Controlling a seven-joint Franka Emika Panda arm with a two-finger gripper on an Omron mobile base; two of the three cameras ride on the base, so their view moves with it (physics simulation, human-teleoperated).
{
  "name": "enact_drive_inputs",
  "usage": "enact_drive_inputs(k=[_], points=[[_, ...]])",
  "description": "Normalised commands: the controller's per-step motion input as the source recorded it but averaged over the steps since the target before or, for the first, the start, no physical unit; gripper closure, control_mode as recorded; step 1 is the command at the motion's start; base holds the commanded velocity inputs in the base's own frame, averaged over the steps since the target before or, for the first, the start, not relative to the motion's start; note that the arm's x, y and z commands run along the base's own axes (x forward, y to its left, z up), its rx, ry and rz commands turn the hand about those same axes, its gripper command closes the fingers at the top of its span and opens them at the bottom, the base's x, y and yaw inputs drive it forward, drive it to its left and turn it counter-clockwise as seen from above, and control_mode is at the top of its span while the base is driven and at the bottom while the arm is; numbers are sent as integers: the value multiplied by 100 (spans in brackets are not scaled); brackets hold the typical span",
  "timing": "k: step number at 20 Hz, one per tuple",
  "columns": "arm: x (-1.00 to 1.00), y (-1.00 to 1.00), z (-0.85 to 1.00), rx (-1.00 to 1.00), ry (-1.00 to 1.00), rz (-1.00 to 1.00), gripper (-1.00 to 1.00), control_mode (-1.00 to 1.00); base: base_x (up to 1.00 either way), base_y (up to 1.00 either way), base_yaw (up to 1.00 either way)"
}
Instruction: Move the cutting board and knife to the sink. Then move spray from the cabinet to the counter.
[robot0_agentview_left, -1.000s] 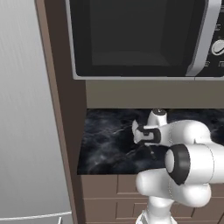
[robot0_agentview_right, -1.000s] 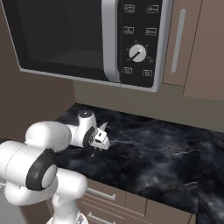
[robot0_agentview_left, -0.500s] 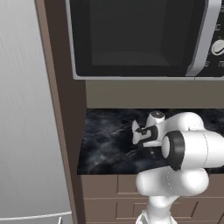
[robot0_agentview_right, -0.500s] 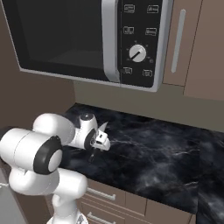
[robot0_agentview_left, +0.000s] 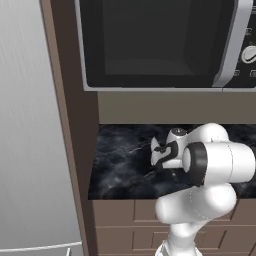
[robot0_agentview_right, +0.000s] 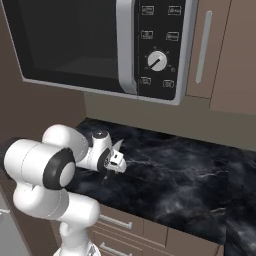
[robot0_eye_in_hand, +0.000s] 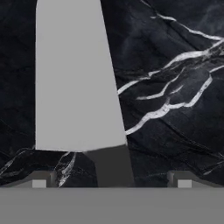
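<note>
Two dark fingertips (robot0_eye_in_hand: 39, 183) poke up at the bottom of the hand view, one on each side of the knife (robot0_eye_in_hand: 78, 87), so the gripper (robot0_eye_in_hand: 111, 181) is spread wide and holding nothing. The knife lies flat on the counter (robot0_eye_in_hand: 175, 65), with its broad grey blade running away from the camera and the short dark handle (robot0_eye_in_hand: 111, 164) at the near end, right between the two tips. There's a clear strip of counter between the handle and each tip, so no contact that I can see.

From the left base view, the gripper (robot0_agentview_left: 160, 155) hangs just above the counter (robot0_agentview_left: 120, 170), towards its front half, with the arm folded up tight behind it. The right base view has the same deal: the gripper (robot0_agentview_right: 117, 162) is low over the counter (robot0_agentview_right: 190, 180), near its left end. I can make out only the pale tip of the knife from either base camera because the hand is in the way.

For the rest, a big microwave (robot0_agentview_left: 150, 45) sits above the counter, with its dial and buttons easy to see from the right side (robot0_agentview_right: 157, 60). A grey fridge (robot0_agentview_left: 25, 125) stands past the counter's left end, and brown drawers (robot0_agentview_right: 125, 235) sit under the counter's front edge.
</note>
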Motion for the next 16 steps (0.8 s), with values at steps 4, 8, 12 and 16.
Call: enact_drive_inputs(k=[4,8,12,16], points=[[3,0,-17,0,0,1,-100,-100,0,0,0],[1,0,-20,0,0,2,-100,-100,0,0,0],[-1,0,-31,0,0,2,100,-100,0,0,0],[-4,0,-40,0,0,2,100,-100,0,0,0]])
